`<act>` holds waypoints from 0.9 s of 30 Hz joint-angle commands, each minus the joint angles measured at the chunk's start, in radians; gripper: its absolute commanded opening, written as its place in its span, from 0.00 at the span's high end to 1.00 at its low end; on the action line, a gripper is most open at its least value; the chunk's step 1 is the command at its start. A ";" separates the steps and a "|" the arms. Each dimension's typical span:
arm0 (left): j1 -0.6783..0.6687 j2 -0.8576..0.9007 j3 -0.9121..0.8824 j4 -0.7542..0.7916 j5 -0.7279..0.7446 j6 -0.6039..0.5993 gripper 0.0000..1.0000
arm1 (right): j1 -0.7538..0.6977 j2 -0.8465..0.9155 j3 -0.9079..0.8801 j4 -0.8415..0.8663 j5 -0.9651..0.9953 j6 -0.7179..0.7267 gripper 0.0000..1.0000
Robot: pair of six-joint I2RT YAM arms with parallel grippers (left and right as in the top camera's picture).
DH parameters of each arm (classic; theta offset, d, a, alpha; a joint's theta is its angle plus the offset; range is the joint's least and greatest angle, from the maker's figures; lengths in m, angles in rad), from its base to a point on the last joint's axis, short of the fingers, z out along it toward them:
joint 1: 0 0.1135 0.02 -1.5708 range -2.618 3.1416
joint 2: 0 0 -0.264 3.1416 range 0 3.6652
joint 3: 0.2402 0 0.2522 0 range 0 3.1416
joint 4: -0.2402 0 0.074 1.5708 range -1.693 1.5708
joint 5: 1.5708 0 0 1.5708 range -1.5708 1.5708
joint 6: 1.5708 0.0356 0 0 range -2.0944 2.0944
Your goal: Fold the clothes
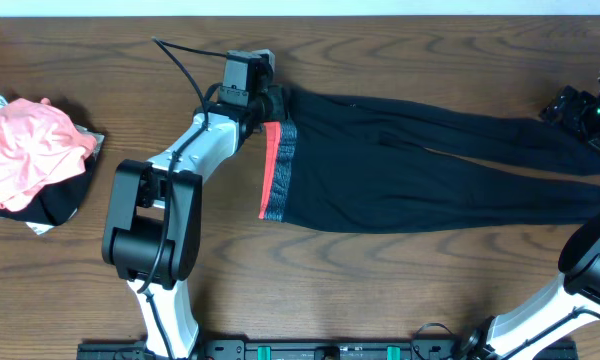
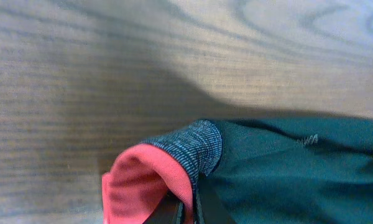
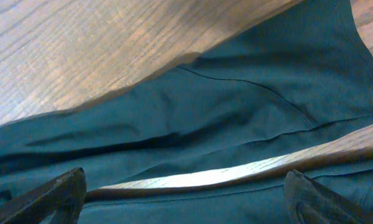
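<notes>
Nearest, at the table's front edge, the two arms rose from their bases, the left one in white and black casing reaching away toward the far edge. Beyond them the long black stretchy leggings [image 1: 410, 170] lay flat on the dark wooden table [image 1: 380, 290], stretched from left of centre out to the right edge, with the two narrow legs parted so that a strip of wood showed between them in the right wrist view. Their heathered grey waistband [image 1: 283, 165], edged in bright coral-red, faced the left edge. A crumpled heap of pink and black cloth [image 1: 25, 150] sat apart by the left edge. Farther off, the left gripper [image 2: 189, 213] was clamped tight on the waistband's far corner, coral lining bunched beside its fingers [image 2: 206, 208]. By the far right corner, the right gripper [image 1: 578, 108] hung over the leg ends, its dark fingers [image 3: 50, 196] spread fully apart and gripping nothing.
</notes>
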 commanded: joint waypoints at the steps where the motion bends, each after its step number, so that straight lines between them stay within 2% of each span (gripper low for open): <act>1: -0.002 -0.006 0.006 -0.037 0.032 0.023 0.94 | 0.008 0.004 0.002 -0.004 0.018 -0.018 0.01; 9: -0.002 -0.008 0.006 -0.074 0.100 0.023 0.92 | 0.008 0.004 0.000 -0.005 0.018 -0.018 0.01; 14: 0.014 -0.027 0.006 -0.046 0.100 0.030 0.72 | 0.008 0.004 -0.001 -0.021 0.018 -0.030 0.01; 16: 0.025 -0.058 0.006 -0.036 0.100 0.031 0.53 | 0.008 0.004 -0.004 -0.036 0.018 -0.036 0.01; 21: 0.050 -0.154 0.006 -0.074 0.100 0.045 0.52 | 0.010 0.004 -0.049 -0.059 0.011 -0.065 0.03; 25: 0.042 -0.203 0.006 -0.255 0.104 0.040 0.53 | 0.029 0.004 -0.114 -0.099 0.007 -0.097 0.05; 27: 0.025 -0.207 0.006 -0.388 0.129 0.037 0.60 | 0.047 0.004 -0.157 -0.100 0.001 -0.104 0.07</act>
